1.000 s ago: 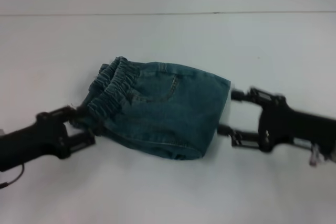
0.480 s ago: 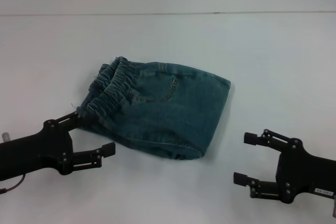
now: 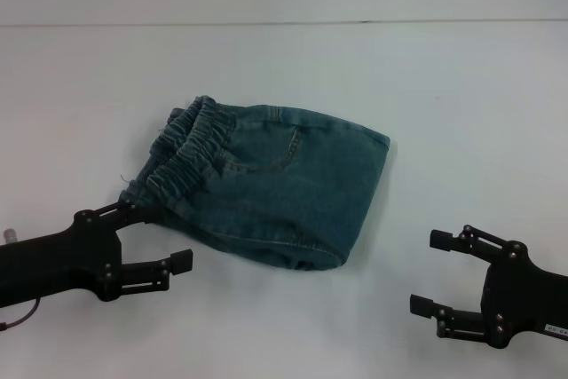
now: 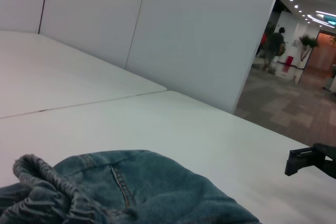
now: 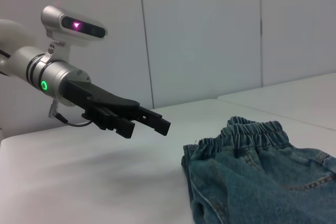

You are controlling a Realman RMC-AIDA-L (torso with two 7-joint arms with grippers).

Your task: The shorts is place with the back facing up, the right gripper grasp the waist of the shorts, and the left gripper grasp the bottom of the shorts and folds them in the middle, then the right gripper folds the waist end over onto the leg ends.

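The shorts (image 3: 275, 188) lie folded into a compact blue-green denim bundle in the middle of the white table (image 3: 461, 104). The waist (image 3: 191, 144), a puckered elastic band, sits on top at the bundle's left end, and the smooth fold edge is on the right. The leg ends are not clearly visible beneath it. My left gripper (image 3: 158, 235) is open at the lower left, holding nothing, its upper finger close to the bundle's left corner. My right gripper (image 3: 425, 271) is open at the lower right, well clear of the cloth. The right wrist view shows the left gripper (image 5: 142, 121) beside the shorts (image 5: 262, 177).
White wall panels stand behind the table's far edge (image 3: 284, 22). In the left wrist view the shorts (image 4: 136, 192) fill the near field, a finger of the right gripper (image 4: 304, 158) shows at the side, and a hallway with people (image 4: 273, 45) lies beyond the table.
Both grippers have drawn back from the shorts toward the near edge, the right one farther to the right and down. The folded bundle stays in place.
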